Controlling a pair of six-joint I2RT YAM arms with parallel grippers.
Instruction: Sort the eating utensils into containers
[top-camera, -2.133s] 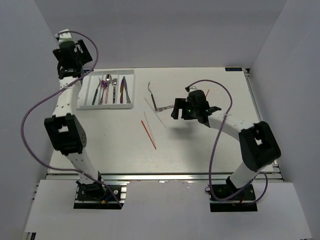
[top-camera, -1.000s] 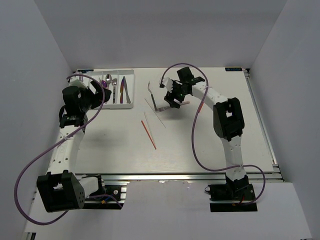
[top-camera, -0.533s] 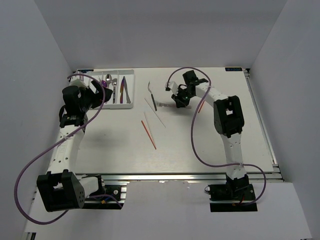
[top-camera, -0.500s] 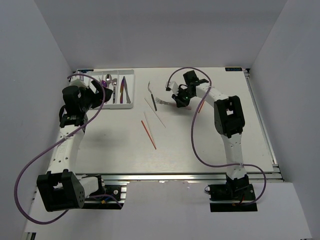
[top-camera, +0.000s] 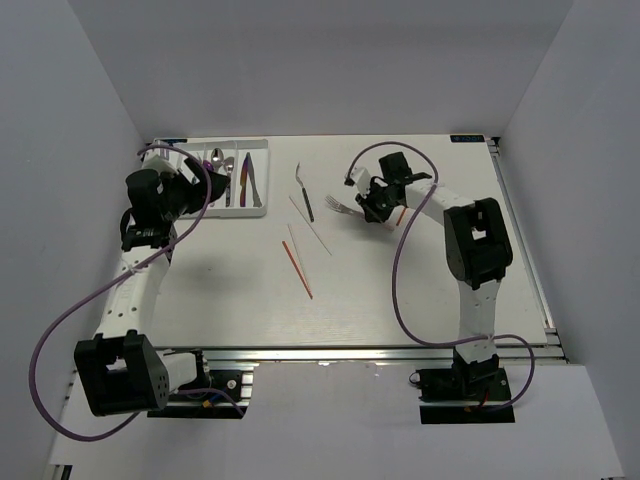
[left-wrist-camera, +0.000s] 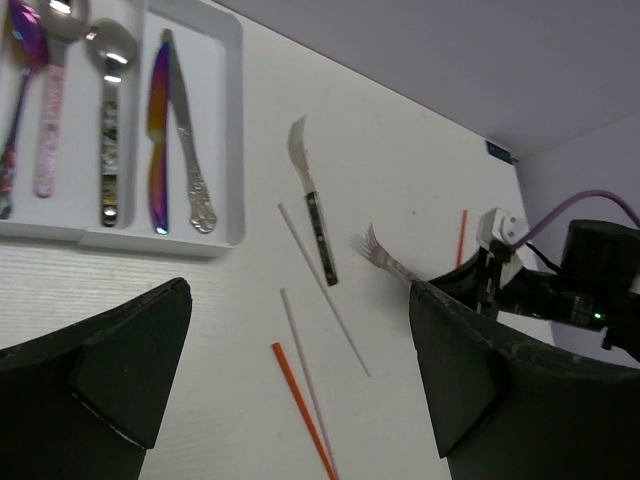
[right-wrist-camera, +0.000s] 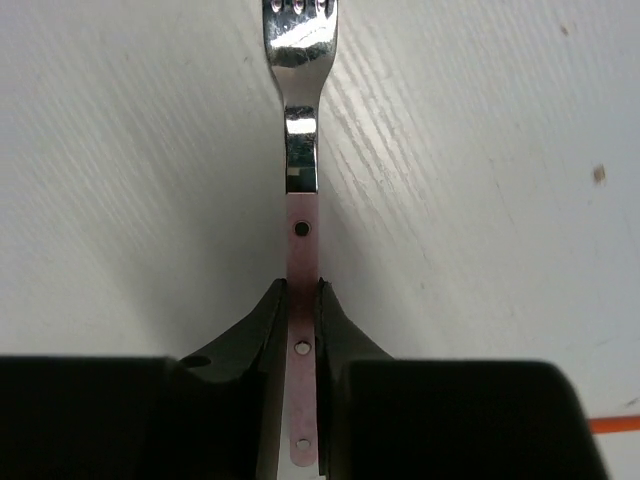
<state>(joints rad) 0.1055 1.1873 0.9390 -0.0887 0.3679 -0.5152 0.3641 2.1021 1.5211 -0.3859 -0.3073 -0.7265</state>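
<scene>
When the scene is looked at from above, the white rectangular plastic cutlery tray (top-camera: 240, 212) lies at the far left of the white table (top-camera: 420, 290), and the left gripper (top-camera: 198, 190) hangs over its left slots and hides them. Well apart, right of the middle, the right gripper (top-camera: 372, 206) has one end of a silver fork with a flat pink handle (top-camera: 342, 207); the tines point left, toward the tray. Between tray and fork lie a dark-handled knife with a curved silver blade (top-camera: 305, 195), two thin pale chopsticks (top-camera: 310, 225) and one thin orange-red chopstick (top-camera: 298, 272). How the jaws stand, this view is too small to show.

From the left wrist, the tray's content becomes clear: an iridescent purple spoon (left-wrist-camera: 22, 40), a pink-handled spoon (left-wrist-camera: 48, 130), a silver spoon with a patterned handle (left-wrist-camera: 108, 150), and in the rightmost slot an iridescent knife (left-wrist-camera: 158, 130) beside a silver knife (left-wrist-camera: 185, 140). The two black fingers (left-wrist-camera: 100, 380) of the left gripper are spread wide, with nothing between them.

From the right wrist, only the fork is seen closely. The black fingertips (right-wrist-camera: 262, 320) are pressed on both sides of the pink handle, which runs straight out between them; the silver neck and tines lie ahead of the gripper. If the tines touch the table I cannot tell.
</scene>
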